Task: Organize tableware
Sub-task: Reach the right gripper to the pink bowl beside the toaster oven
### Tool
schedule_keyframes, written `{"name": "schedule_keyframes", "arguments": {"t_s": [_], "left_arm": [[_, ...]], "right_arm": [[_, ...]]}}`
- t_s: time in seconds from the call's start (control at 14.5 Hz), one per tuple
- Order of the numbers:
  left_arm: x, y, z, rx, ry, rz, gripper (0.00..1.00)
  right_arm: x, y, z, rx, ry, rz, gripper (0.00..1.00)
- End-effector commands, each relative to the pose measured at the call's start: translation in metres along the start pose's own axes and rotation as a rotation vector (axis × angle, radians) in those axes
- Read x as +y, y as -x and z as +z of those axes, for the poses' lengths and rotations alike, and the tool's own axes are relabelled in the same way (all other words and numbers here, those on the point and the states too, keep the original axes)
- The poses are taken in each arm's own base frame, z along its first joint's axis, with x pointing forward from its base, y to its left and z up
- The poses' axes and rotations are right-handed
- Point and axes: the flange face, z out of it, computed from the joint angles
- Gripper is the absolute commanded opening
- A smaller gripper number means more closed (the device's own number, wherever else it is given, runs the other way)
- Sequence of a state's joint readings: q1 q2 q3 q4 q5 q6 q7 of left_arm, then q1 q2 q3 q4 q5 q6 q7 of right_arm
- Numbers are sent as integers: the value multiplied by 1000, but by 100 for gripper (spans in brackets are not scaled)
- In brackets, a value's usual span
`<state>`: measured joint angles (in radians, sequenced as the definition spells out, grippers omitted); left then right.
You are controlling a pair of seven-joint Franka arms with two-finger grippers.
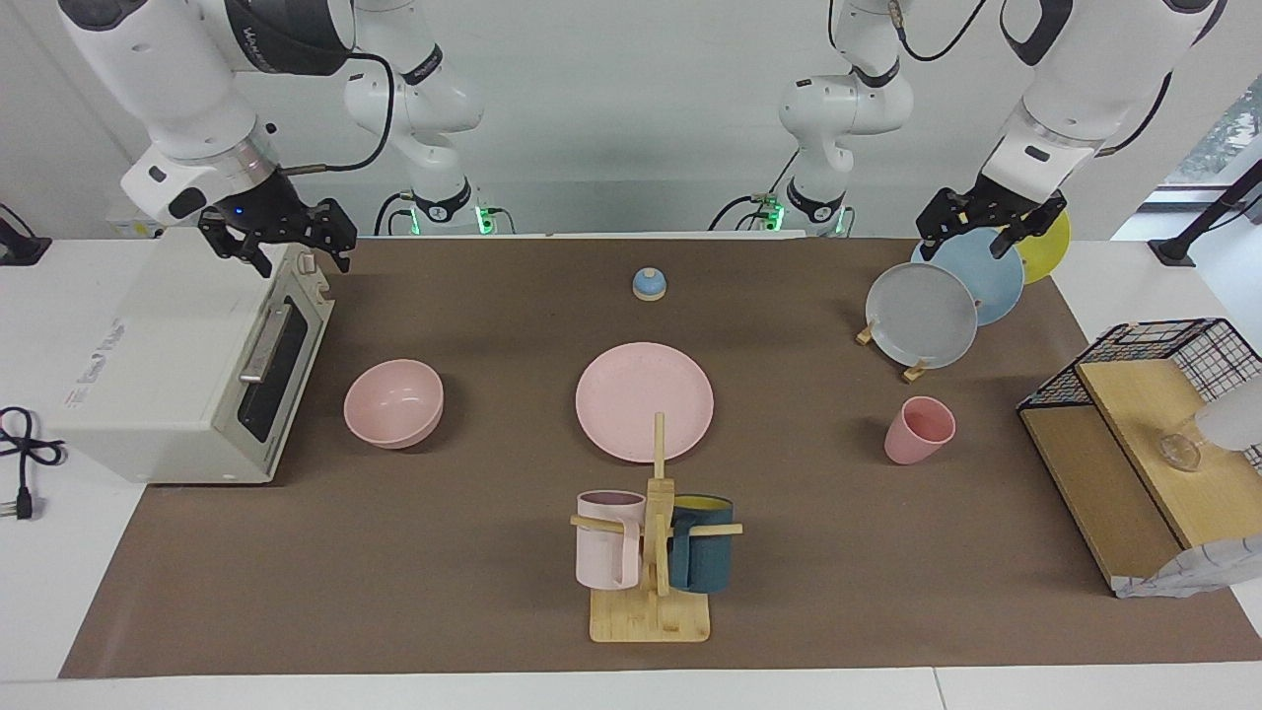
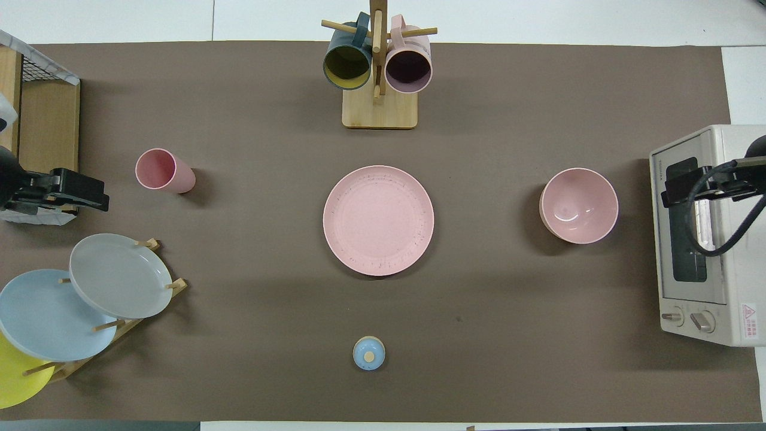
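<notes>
The pink plate (image 1: 644,399) (image 2: 378,220) lies flat at the middle of the brown mat. The pink bowl (image 1: 393,402) (image 2: 579,205) stands upright toward the right arm's end, beside the toaster oven. The pink cup (image 1: 919,430) (image 2: 164,170) stands upright toward the left arm's end. My right gripper (image 1: 296,258) (image 2: 688,187) hangs open and empty over the toaster oven's top edge. My left gripper (image 1: 971,237) (image 2: 84,193) hangs open and empty near the plate rack. Neither touches the tableware.
A white toaster oven (image 1: 168,365) stands at the right arm's end. A rack holds grey (image 1: 922,316), blue and yellow plates. A mug tree (image 1: 651,552) with a pale pink and a teal mug stands farthest from the robots. A small blue lid (image 1: 650,284) and a wire-and-wood shelf (image 1: 1134,424) are also there.
</notes>
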<state>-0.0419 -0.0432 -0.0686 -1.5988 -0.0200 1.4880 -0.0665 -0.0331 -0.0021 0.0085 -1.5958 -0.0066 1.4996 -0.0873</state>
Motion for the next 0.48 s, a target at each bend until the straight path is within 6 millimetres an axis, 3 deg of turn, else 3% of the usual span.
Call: {"name": "schedule_keyframes", "arguments": {"t_s": [0.0, 0.14, 0.28, 0.42], "left_arm": [[-3, 9, -2, -2, 1, -13, 100], [-3, 9, -2, 0, 1, -13, 100], [-3, 9, -2, -2, 1, -13, 100], [-3, 9, -2, -2, 1, -13, 100]], "right_arm": [[0, 0, -3, 5, 2, -9, 100], [-5, -2, -2, 5, 4, -14, 100], [-35, -14, 9, 21, 5, -17, 100], [-92, -43, 43, 30, 1, -47, 100]]}}
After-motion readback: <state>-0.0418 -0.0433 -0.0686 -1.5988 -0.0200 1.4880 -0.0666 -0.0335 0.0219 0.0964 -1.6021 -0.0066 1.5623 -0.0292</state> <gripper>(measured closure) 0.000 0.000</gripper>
